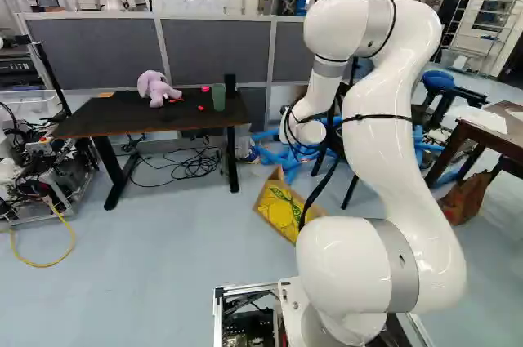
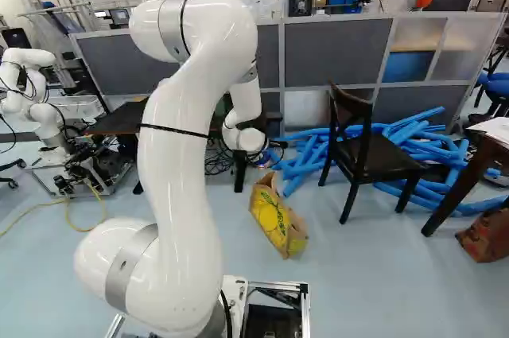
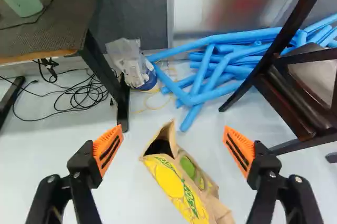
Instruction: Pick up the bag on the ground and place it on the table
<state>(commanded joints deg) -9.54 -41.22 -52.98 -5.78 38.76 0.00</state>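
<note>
Dark-topped, black-legged table (image 1: 106, 121) beyond one finger: our destination. Black gripper (image 3: 172, 137) with orange pads gapes wide, empty, likely so we can straddle brown-and-yellow paper-like bag (image 3: 176, 184) on pale floor (image 3: 42, 145), ahead between fingers. Dark wooden chair (image 2: 386, 160) beyond other finger. Left base view alone shows us lilac plush toy (image 1: 155, 87) on table.
</note>
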